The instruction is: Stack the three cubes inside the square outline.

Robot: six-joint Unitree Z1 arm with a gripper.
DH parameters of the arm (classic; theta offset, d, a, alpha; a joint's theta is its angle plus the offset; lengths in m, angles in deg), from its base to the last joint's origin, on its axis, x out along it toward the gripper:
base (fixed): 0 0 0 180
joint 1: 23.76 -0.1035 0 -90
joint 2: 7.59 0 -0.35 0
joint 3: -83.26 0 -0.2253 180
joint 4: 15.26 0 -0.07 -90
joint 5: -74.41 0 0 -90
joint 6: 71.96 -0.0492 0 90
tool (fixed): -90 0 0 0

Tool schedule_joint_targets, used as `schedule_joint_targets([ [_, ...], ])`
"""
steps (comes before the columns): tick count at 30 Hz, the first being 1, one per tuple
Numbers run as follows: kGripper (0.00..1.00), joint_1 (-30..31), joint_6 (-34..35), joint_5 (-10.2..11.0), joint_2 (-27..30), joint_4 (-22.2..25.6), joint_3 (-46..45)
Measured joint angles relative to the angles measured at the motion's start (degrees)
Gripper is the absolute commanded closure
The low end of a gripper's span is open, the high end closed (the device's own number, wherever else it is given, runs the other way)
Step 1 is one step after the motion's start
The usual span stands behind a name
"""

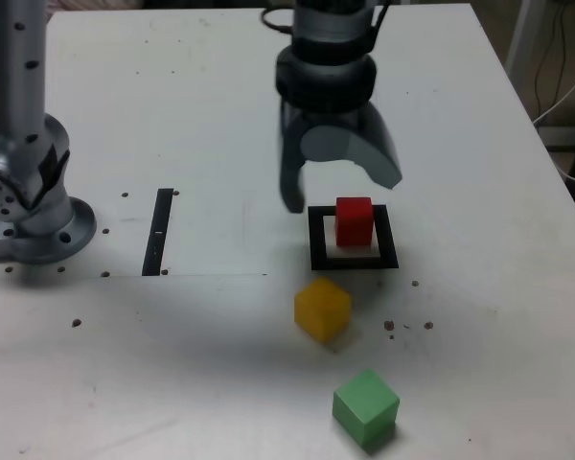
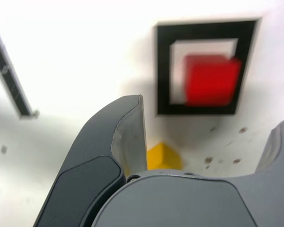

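The gripper's fingers (image 1: pixel 341 195) are spread apart, nothing between them, with the red cube (image 1: pixel 355 222) below them inside the square outline (image 1: pixel 318 239). I'd back straight off before turning toward the yellow cube (image 1: pixel 322 310) (close by, so easily clipped). The green cube (image 1: pixel 366 407) lies farther from the fingers, beyond the yellow.

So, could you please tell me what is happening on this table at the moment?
The robot arm's gripper hangs open above the table, holding nothing. Below it, the red cube sits within the black square outline. The yellow cube and the green cube lie outside it, apart from each other, so nothing is stacked yet.
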Motion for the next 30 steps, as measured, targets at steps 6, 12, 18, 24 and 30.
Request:
schedule_joint_targets([
  [6,0.0,5.51,10.11,-4.38,0.38,0.69,0.36],
  [12,0.0,10.26,17.52,-4.54,0.4,-2.24,-0.47],
  [18,0.0,14.38,27.71,-0.14,0.94,-5.42,-3.41],
  [24,0.01,14.43,31.13,-0.83,0.81,-7.74,-4.62],
  [30,0.02,14.58,32.65,-4.3,-1.7,-10.31,-5.66],
])
